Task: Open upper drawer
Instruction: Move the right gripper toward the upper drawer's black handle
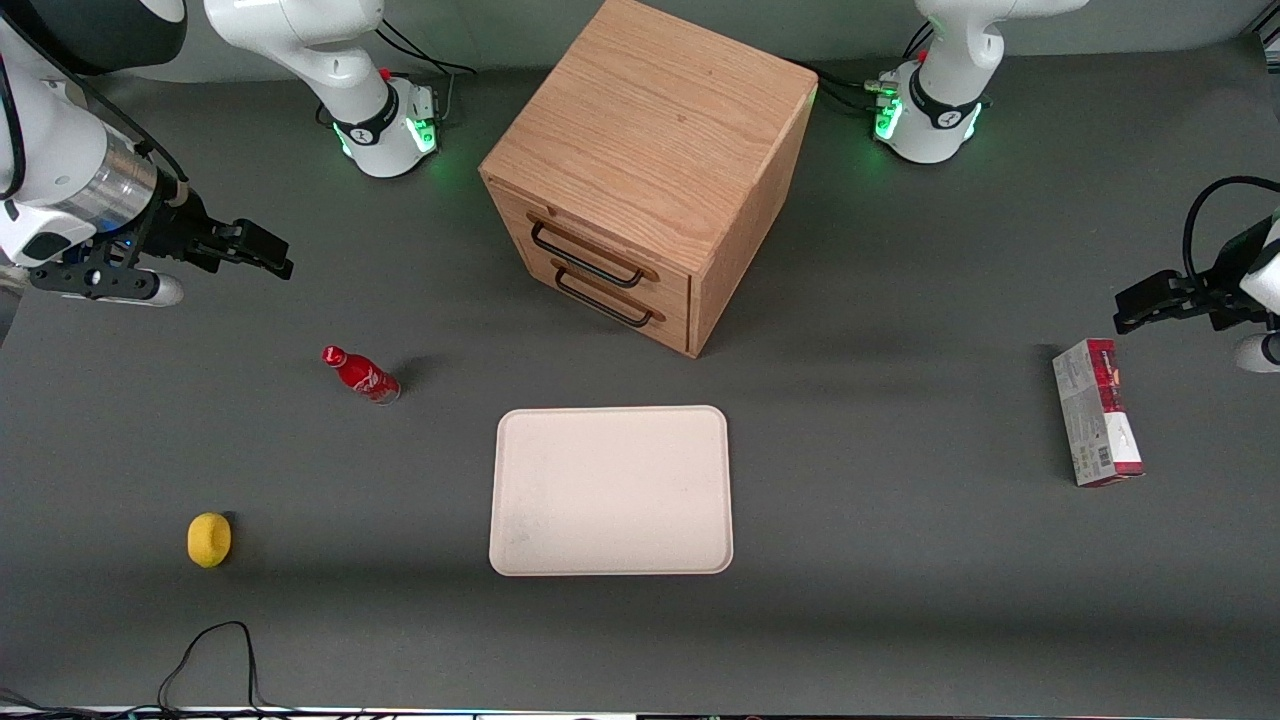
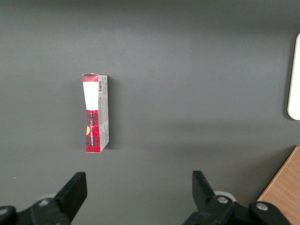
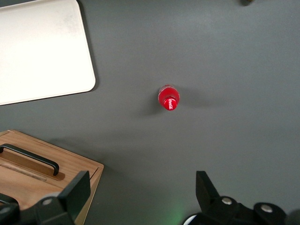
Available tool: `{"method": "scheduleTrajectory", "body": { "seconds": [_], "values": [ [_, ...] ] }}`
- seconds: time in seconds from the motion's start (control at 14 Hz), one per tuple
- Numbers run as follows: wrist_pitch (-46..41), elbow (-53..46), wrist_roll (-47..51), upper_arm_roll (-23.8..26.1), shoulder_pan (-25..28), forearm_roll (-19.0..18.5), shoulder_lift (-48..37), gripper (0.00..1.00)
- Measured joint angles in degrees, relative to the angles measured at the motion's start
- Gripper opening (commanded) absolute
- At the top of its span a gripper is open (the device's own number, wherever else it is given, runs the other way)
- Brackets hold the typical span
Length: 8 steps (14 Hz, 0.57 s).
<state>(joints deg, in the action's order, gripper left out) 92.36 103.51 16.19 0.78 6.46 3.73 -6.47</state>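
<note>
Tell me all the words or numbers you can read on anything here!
Red bottle: white script on its side, too small to read.
Red-and-grey box: a barcode and tiny print, too blurred to read.
Cabinet's upper drawer, white tray, yellow object: no writing.
The gripper, up toward the working arm's end, jaws open, shows no readable label.

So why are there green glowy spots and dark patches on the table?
Front view: green lights glow on both arm bases, soft shadows lie beside the cabinet and bottle. Right wrist view: a faint green glow by the open gripper, bottle shadow too.
</note>
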Motion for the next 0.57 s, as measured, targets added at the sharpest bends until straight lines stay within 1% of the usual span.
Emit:
{"method": "scheduleTrajectory", "body": {
  "seconds": [0.29, 0.5, 0.57],
  "values": [
    [0.1, -1.1, 0.0, -0.2, 0.0, 0.0, 0.8, 1.00],
    [0.3, -7.3, -0.2, 0.2, 0.0, 0.0, 5.7, 1.00],
    [0.5, -10.3, -0.4, 1.0, 0.1, 0.0, 8.2, 1.00]
  ]
}}
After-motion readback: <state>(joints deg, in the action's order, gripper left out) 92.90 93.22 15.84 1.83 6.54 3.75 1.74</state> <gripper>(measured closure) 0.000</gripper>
